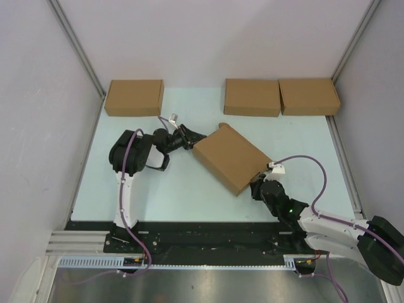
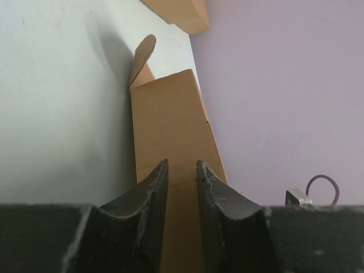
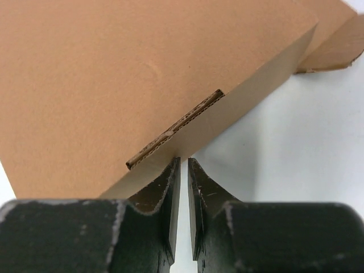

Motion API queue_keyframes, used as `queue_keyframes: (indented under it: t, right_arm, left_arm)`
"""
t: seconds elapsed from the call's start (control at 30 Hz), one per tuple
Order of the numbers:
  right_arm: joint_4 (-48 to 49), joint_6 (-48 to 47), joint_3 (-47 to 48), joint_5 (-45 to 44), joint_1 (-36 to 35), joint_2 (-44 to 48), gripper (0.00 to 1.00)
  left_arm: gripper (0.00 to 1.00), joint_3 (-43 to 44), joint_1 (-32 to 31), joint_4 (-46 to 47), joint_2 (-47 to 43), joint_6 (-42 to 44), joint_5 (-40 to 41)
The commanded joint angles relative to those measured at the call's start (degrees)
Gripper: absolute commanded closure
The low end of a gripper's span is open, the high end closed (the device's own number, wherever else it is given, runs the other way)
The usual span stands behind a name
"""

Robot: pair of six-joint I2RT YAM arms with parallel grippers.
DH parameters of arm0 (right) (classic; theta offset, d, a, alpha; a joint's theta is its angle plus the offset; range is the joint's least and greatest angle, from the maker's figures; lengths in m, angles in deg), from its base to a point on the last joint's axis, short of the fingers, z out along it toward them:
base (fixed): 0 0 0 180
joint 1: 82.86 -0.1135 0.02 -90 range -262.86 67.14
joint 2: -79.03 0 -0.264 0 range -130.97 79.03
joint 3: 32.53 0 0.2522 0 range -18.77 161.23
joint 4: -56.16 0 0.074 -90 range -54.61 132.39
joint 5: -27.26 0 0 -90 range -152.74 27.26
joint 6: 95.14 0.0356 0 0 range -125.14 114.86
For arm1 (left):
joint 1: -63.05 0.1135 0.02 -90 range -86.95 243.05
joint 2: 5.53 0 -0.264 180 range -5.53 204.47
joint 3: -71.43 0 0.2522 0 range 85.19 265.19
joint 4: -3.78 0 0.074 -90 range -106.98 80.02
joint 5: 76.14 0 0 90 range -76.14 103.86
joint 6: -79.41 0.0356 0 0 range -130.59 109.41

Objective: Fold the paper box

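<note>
paper box not fully shut, one flap sticking out, lying askew mid-table; left jaws pinch its edge, right jaws nearly closed at corner.

An overhead view looks down on the table; both wrist views closely share the paper box.

Four brown cardboard boxes — one paper box, three other boxes — and two arms.
</note>
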Motion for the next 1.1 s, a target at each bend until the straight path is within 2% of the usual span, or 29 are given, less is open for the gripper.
queue_keyframes:
  t: [0.0, 0.13, 0.2, 0.23, 0.3, 0.33, 0.37, 0.47, 0.63, 0.7, 0.73, 0.83, 1.0, 1.07]
  right_arm:
    - [5.2, 0.3, 3.1, -1.1, -0.4, 1.7, 0.83]
    - [-5.0, 1.2, 5.6, -0.9, 0.4, 6.4, 0.78]
    - [-10.1, 3.3, 7.7, -1.3, 1.2, 8.9, 0.75]
    - [-16.6, 4.4, 8.7, -1.4, 1.6, 11.3, 0.68]
    - [-21.7, 6.2, 11.1, -0.6, 3.0, 13.9, 0.62]
    - [-26.4, 6.7, 11.8, -0.5, 3.4, 16.1, 0.55]
    - [-28.3, 7.1, 12.4, -0.2, 3.8, 17.1, 0.52]
    - [-32.9, 8.0, 14.4, 1.6, 5.3, 19.5, 0.43]
    - [-36.4, 9.7, 15.7, 5.1, 7.2, 18.2, 0.40]
    - [-37.3, 11.1, 15.7, 5.1, 7.2, 17.5, 0.38]
    - [-37.6, 11.8, 15.7, 4.8, 7.3, 17.3, 0.37]
    - [-34.6, 14.2, 15.5, 8.1, 8.1, 16.8, 0.32]
    - [-26.3, 14.7, 15.4, 20.9, 16.0, 12.4, 0.20]
    - [-23.9, 14.9, 15.4, 27.2, 19.9, 8.0, 0.15]
  left_arm:
    - [0.68, -4.8, -3.1, 5.8, -5.9, 0.1, -7.9]
    - [0.66, -7.0, -1.6, 0.4, -11.2, 3.4, -6.1]
    - [0.62, -7.6, 0.2, -7.3, -14.2, 7.9, -4.2]
    - [0.61, -7.8, 0.9, -10.4, -17.6, 9.7, -3.3]
    - [0.57, -6.7, 2.5, -22.5, -21.2, 16.9, -0.7]
    - [0.55, -5.8, 2.8, -27.5, -22.7, 19.8, 0.3]
    - [0.52, -4.8, 3.2, -36.5, -25.4, 25.3, 1.4]
    - [0.47, 0.2, 3.9, -48.8, -27.6, 32.0, 4.5]
    - [0.43, 3.5, 4.2, -61.8, -26.5, 34.9, 6.9]
    - [0.43, 3.2, 4.5, -64.8, -27.3, 36.4, 9.6]
    - [0.41, 2.3, 4.8, -64.2, -28.1, 36.4, 12.2]
    - [0.35, -1.5, 5.9, -59.4, -30.8, 34.1, 13.0]
    - [0.25, 5.5, 6.0, -64.1, -27.5, 35.0, 5.7]
    - [0.21, 7.0, 6.0, -64.4, -25.1, 34.5, 3.7]
